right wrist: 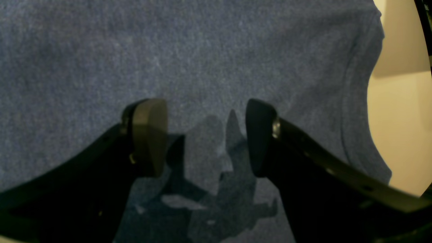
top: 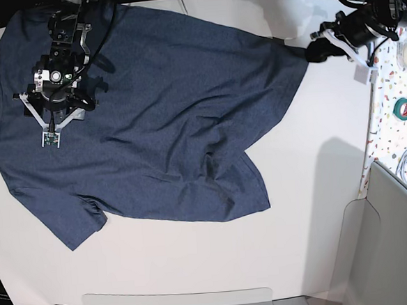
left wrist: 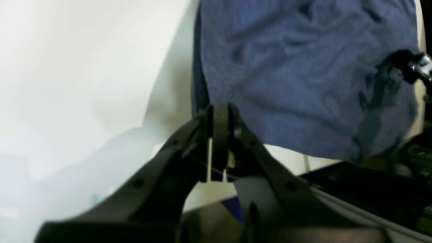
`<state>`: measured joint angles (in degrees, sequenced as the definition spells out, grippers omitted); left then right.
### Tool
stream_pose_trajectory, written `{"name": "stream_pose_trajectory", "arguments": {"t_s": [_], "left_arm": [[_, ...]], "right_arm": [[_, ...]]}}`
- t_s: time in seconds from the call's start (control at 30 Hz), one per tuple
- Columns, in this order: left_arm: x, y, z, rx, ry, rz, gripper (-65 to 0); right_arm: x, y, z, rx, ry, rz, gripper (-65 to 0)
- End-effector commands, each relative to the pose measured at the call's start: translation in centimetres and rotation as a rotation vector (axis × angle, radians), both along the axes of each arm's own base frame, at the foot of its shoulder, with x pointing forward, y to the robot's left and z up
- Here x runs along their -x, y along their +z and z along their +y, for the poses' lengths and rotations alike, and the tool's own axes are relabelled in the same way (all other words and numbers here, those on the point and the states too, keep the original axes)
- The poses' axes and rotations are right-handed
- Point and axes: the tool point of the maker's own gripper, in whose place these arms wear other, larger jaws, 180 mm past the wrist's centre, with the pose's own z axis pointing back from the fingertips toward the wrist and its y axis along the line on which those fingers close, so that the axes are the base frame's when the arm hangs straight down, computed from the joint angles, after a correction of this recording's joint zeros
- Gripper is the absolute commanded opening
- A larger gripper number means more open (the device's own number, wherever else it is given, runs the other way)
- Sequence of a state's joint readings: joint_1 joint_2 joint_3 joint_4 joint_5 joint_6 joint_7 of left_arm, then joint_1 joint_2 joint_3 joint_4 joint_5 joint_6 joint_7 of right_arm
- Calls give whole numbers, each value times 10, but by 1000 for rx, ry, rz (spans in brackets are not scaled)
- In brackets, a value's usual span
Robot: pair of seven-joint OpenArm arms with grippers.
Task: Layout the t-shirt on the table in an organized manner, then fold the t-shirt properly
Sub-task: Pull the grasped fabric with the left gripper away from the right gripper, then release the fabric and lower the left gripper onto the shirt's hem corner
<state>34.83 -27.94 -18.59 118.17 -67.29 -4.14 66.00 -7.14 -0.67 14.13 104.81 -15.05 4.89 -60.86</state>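
A wide white surface [top: 197, 264] carries the dark blue t-shirt [top: 152, 121], spread mostly flat, its long axis running from the right arm's end across to the left arm's. The right fingers [right wrist: 206, 135] hang spread apart and empty directly above the cloth — fabric lies under and all around them. The left fingers [left wrist: 220, 135] are clenched at the shirt's far corner; whether they pinch any cloth, I cannot tell.
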Motion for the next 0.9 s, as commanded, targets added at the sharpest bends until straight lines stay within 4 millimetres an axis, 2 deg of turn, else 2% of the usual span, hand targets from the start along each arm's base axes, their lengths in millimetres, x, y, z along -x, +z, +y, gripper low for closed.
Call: {"name": "stream_pose_trajectory", "arguments": {"t_s": [0.0, 0.07, 0.17, 0.47, 0.6, 0.67, 0.8, 0.87], "left_arm": [[11, 0, -1, 2, -21, 30, -650], [23, -6, -3, 8, -24, 70, -650], [29, -8, -3, 5, -27, 88, -650], [21, -6, 9, -27, -24, 67, -650], [-12, -5, 25, -84, 30, -17, -645], [-30, -2, 34, -145, 33, -60, -593], [-52, 8, 41, -199, 43, -98, -429], [-59, 15, 47, -189, 81, -119, -388]], "right_arm": [[-7, 10, -3, 19, 5, -38, -290], [-8, 11, -3, 19, 5, -40, -290], [-8, 11, -3, 20, 5, -43, -290], [-7, 5, -3, 14, 5, -25, -290], [-6, 4, -2, 13, 4, -22, -290], [-6, 4, -1, 11, 4, -23, -290], [-2, 1, -1, 11, 4, -13, -290], [0, 1, -2, 14, 5, -9, -290]]}}
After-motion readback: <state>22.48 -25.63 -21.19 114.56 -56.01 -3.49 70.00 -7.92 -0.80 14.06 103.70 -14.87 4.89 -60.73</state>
